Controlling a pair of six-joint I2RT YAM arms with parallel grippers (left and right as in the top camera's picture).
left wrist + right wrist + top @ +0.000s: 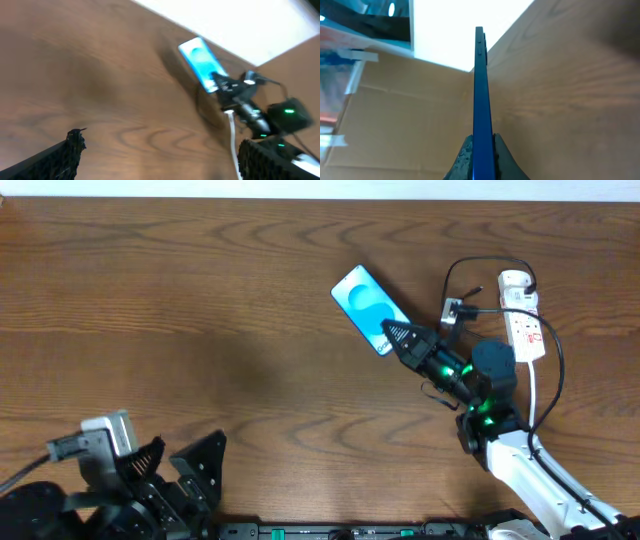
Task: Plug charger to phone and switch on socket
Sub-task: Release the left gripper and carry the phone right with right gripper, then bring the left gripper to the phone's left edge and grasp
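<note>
While the right pincer (393, 333) clamps the phone (366, 306) by its lower end at upper centre-right, the socket (523, 328) lies at far right; the left pincer (185, 450) gapes empty, lower left.

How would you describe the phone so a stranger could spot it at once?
Above the wooden table, look right of centre, toward the far edge, where the right end effector grips one end of the phone. It is the only light blue slab, unlike the white power strip farther right.

No legible text, phone (369, 309) screen too small to read, red marks on socket (522, 328) unreadable
</note>
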